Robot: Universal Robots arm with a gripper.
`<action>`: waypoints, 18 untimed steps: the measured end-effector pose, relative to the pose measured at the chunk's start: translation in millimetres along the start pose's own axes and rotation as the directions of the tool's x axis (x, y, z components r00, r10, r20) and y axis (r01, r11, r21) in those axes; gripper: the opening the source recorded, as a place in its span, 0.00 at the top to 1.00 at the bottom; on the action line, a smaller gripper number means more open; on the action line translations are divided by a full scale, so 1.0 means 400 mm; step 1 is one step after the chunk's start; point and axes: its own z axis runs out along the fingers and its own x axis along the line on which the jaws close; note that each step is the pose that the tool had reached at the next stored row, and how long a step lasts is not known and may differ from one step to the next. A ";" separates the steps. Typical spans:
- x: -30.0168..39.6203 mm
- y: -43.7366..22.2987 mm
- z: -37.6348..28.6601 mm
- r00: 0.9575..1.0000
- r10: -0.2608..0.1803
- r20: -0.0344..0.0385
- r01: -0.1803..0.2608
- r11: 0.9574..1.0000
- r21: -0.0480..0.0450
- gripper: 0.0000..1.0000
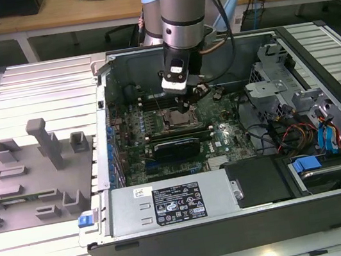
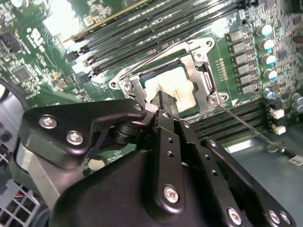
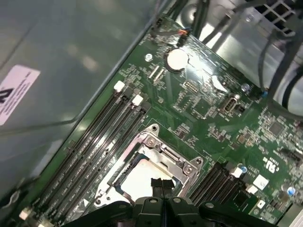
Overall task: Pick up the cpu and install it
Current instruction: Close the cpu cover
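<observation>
The cpu [image 2: 185,87] is a pale silver-white square lying flat inside the open socket frame [image 2: 204,75] on the green motherboard. In the first wrist view the cpu [image 3: 135,178] sits within the metal socket frame [image 3: 166,150]. My gripper [image 2: 165,100] hangs directly over the chip, its two black fingertips pressed together at or just above the chip's top; whether they touch it I cannot tell. In the first wrist view the gripper [image 3: 162,183] shows its tips side by side with nothing between them. In the exterior view the gripper [image 1: 184,107] points down into the computer case over the socket.
Memory slots [image 3: 102,137] flank the socket on both sides. A thin metal latch lever [image 2: 246,125] sticks out beside the frame. The grey fixture [image 1: 30,183] lies on the slatted table at the exterior view's left. Drive bays and cables [image 1: 307,132] fill the case's right.
</observation>
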 end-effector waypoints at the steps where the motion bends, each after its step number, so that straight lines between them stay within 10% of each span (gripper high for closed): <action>1: 0.000 0.000 0.000 1.000 -0.021 0.001 0.021 1.000 -0.001 0.89; 5: 0.000 0.000 0.000 0.996 -0.092 0.003 0.092 0.996 -0.002 0.89; 11: 0.000 0.000 0.000 0.971 -0.237 0.008 0.237 0.971 -0.005 0.89; 18: 0.000 0.000 0.000 0.925 -0.380 0.013 0.380 0.925 -0.008 0.89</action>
